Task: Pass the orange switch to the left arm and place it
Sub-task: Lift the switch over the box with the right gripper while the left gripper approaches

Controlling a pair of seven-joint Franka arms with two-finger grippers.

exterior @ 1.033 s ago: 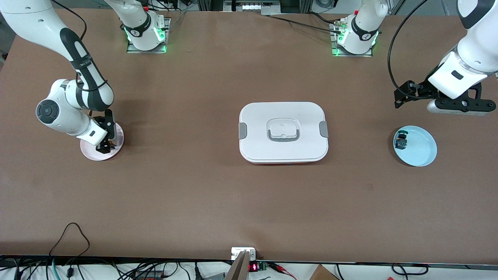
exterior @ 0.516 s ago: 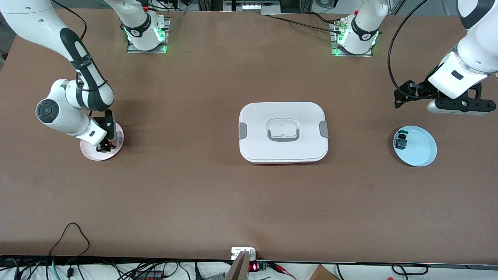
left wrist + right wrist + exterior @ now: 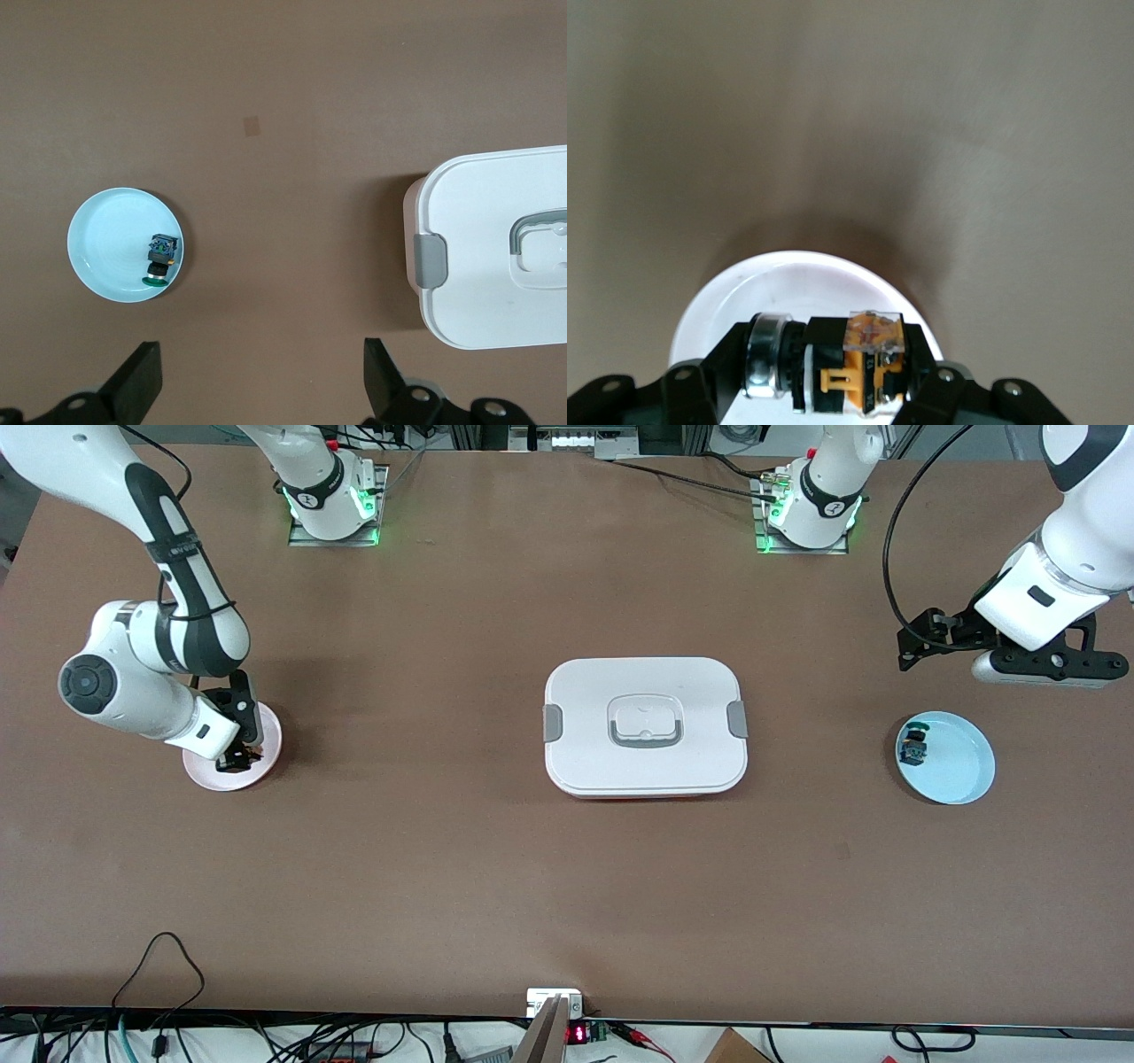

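Observation:
The orange switch [image 3: 850, 363], black with an orange piece and a silver ring, sits between my right gripper's fingers. My right gripper [image 3: 237, 758] is shut on it at the pink plate [image 3: 268, 737], which looks white in the right wrist view [image 3: 797, 279]. I cannot tell whether the switch still touches the plate. The white box [image 3: 645, 726] with grey clips lies in the table's middle and also shows in the left wrist view [image 3: 496, 248]. My left gripper [image 3: 921, 642] is open and empty [image 3: 263, 381]. It waits in the air at the left arm's end of the table.
A light blue plate [image 3: 961, 766] lies at the left arm's end and holds a small dark part with a teal piece [image 3: 912, 746]. Both show in the left wrist view, the plate [image 3: 102, 248] and the part [image 3: 160, 258]. Cables run along the table's front edge.
The right arm's wrist and elbow have shifted a little toward its end of the table, with the gripper staying at the pink plate. The left arm has not moved.

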